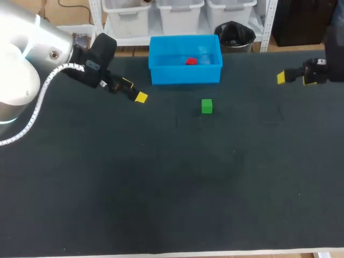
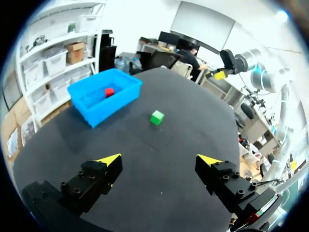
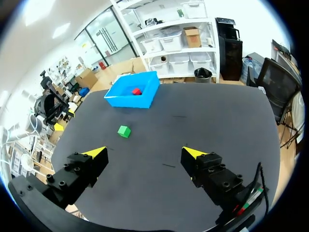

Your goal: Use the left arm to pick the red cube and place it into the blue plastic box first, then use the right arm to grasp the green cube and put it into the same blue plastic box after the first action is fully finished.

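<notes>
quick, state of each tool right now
left tool: open, holding nothing
right tool: open, holding nothing

The blue plastic box (image 1: 185,75), upper middle of the frame, looks smooth and faintly glossy; the table (image 1: 161,188) is matt and dark; the left arm (image 1: 24,48), upper left, has smooth, shiny casing

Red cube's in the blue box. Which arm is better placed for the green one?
Probably right, as tasked: the right end effector is open and empty, nothing between it and the small green cube. The left end effector sits slightly nearer.
</notes>
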`<control>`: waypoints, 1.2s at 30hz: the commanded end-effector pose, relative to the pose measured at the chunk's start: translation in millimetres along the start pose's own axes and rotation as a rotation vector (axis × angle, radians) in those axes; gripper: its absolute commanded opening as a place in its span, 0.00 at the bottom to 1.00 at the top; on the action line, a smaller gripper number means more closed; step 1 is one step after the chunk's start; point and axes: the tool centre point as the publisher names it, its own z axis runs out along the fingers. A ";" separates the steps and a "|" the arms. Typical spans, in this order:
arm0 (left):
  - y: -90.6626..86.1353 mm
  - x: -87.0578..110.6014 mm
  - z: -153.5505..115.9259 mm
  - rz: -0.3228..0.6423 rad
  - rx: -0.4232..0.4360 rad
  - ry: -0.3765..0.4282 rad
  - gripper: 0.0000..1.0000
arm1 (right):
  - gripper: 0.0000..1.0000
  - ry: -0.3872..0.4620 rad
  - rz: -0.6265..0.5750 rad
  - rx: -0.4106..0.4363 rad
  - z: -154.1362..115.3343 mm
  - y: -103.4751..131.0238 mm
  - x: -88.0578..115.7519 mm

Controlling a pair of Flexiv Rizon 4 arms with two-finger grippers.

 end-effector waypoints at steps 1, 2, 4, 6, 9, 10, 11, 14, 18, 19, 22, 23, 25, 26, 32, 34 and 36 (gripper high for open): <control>0.2 1.4 -0.2 0.002 0.002 -0.006 1.00 | 1.00 0.043 -0.011 0.027 12.7 6.9 -13.3; 0.2 1.4 -0.2 0.002 0.002 -0.006 1.00 | 1.00 0.051 -0.011 0.027 14.7 8.0 -14.2; 0.2 1.4 -0.2 0.002 0.002 -0.006 1.00 | 1.00 0.071 -0.018 0.033 19.2 11.0 -16.0; 0.2 1.4 -0.2 0.002 0.002 -0.006 1.00 | 1.00 0.086 -0.022 0.031 23.3 14.4 -18.2; 0.2 1.4 -0.2 0.002 0.002 -0.006 1.00 | 1.00 0.099 -0.022 0.032 28.8 19.8 -22.0; 0.2 1.4 -0.2 0.002 0.002 -0.006 1.00 | 1.00 0.106 -0.019 0.035 30.7 21.6 -23.7; 0.2 1.4 -0.2 0.002 0.002 -0.006 1.00 | 1.00 0.111 -0.018 0.036 32.5 23.1 -25.0; 0.2 1.4 -0.2 0.002 0.002 -0.006 1.00 | 1.00 0.123 -0.014 0.033 38.2 28.0 -29.3; 0.2 1.4 -0.2 0.002 0.002 -0.006 1.00 | 1.00 0.147 -0.017 0.047 45.4 34.3 -34.4; 0.2 1.4 -0.2 0.002 0.002 -0.006 1.00 | 1.00 0.152 -0.018 0.053 47.5 36.3 -35.7; 0.2 1.4 -0.2 0.002 0.002 -0.006 1.00 | 1.00 0.174 -0.017 0.080 53.5 42.3 -39.2; 0.2 1.4 -0.2 0.002 0.002 -0.006 1.00 | 1.00 0.183 -0.017 0.087 55.9 44.6 -40.4; 0.2 1.4 -0.2 0.002 0.002 -0.006 1.00 | 1.00 0.198 -0.023 0.101 59.8 50.9 -43.2; 0.2 1.4 -0.2 0.002 0.002 -0.006 1.00 | 1.00 0.202 -0.022 0.108 62.0 53.1 -44.0; 0.2 1.4 -0.2 0.002 0.002 -0.006 1.00 | 1.00 0.244 -0.033 0.132 79.9 70.2 -46.3; 0.2 1.4 -0.2 0.002 0.002 -0.006 1.00 | 1.00 0.256 -0.035 0.137 86.4 74.9 -46.7; 0.2 1.4 -0.2 0.002 0.002 -0.006 1.00 | 1.00 0.265 -0.034 0.143 91.7 80.2 -48.8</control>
